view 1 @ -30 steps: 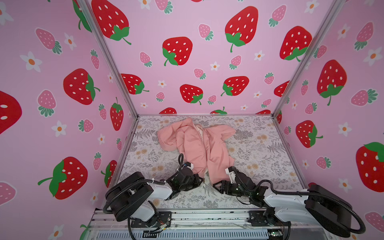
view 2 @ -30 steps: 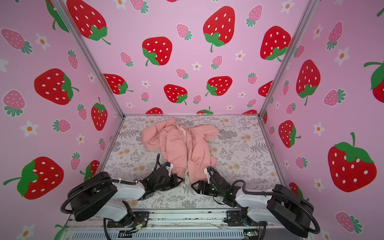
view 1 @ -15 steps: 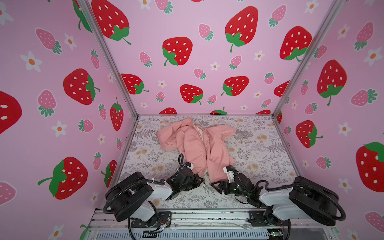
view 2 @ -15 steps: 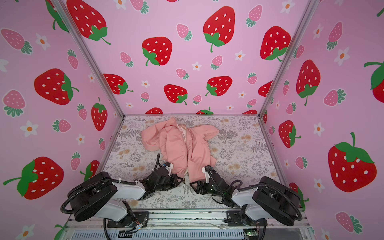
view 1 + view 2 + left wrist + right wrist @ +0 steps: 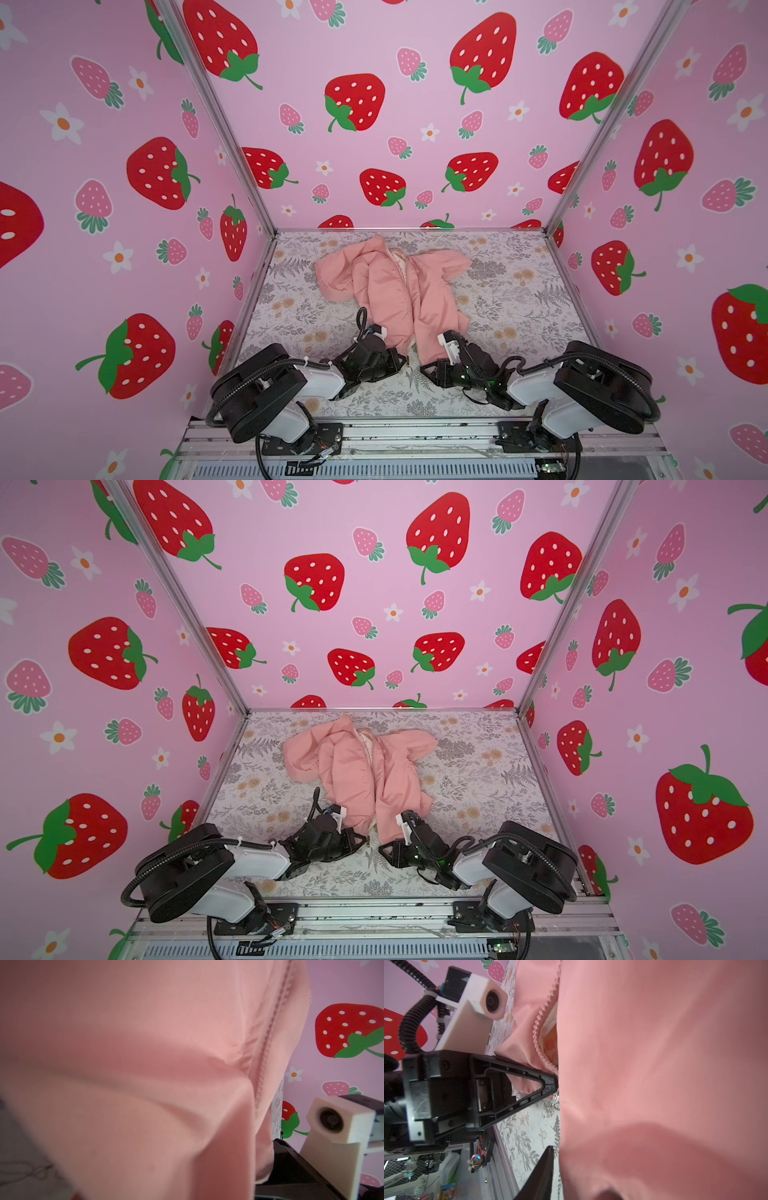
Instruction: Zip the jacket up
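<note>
Left pincer (image 5: 554,1084) is clamped on the jacket (image 5: 399,291) hem; right pincer (image 5: 426,369) state cannot be told.

Black-and-white arms (image 5: 320,380) with ribbed black cables (image 5: 409,1022), cream wrist-camera blocks (image 5: 483,999) and black triangular fingers (image 5: 508,1069)

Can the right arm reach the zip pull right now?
Probably yes. The zip pull hangs uncovered at the jacket hem, beside the left claw pinching it; the right claw sits close, with only bare table between.
</note>
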Action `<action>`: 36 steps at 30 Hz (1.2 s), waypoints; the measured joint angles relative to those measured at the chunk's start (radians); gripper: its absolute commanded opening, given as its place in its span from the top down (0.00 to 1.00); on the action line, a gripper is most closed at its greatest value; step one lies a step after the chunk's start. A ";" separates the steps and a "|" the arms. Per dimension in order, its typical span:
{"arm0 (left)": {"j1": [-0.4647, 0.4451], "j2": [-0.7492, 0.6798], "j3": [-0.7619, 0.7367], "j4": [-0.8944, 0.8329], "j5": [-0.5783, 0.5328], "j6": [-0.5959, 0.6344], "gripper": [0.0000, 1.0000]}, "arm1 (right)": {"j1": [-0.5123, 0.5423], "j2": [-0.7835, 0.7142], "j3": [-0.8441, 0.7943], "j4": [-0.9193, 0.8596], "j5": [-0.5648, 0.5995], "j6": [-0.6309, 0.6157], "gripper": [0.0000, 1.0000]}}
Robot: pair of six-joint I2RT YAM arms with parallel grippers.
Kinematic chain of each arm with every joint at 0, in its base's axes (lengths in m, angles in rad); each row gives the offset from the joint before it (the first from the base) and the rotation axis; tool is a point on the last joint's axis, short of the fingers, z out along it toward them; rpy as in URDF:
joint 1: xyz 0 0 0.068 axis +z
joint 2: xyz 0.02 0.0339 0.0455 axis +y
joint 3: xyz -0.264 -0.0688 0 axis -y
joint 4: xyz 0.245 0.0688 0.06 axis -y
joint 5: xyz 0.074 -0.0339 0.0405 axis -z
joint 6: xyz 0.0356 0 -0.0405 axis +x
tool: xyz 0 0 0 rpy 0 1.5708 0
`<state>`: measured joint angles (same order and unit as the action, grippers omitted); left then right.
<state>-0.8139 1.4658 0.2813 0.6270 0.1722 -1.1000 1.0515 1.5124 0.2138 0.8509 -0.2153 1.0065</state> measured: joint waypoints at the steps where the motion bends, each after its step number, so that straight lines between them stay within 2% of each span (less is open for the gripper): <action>1: 0.000 0.000 0.000 0.000 0.000 0.000 1.00 | 0.000 0.005 0.005 -0.001 0.001 0.004 0.76; 5: 0.000 0.000 0.000 0.000 0.000 0.000 1.00 | -0.001 0.031 0.022 -0.005 0.005 0.018 0.84; 13: 0.000 0.000 0.000 0.000 0.000 0.000 1.00 | -0.003 0.041 0.027 -0.008 0.006 0.028 0.91; 18: 0.000 0.000 0.000 0.000 0.000 -0.001 1.00 | -0.010 0.048 0.030 -0.008 -0.002 0.028 1.00; 27: 0.000 -0.023 0.004 -0.029 0.005 0.008 1.00 | -0.032 0.060 0.063 -0.049 -0.047 0.020 1.00; 36: 0.002 -0.099 0.062 -0.125 0.038 0.069 1.00 | -0.087 -0.040 0.185 -0.313 -0.029 -0.011 1.00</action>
<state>-0.8124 1.3670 0.3431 0.5018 0.2100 -1.0306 0.9642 1.4727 0.3985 0.5381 -0.2440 0.9958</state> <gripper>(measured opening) 0.054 0.052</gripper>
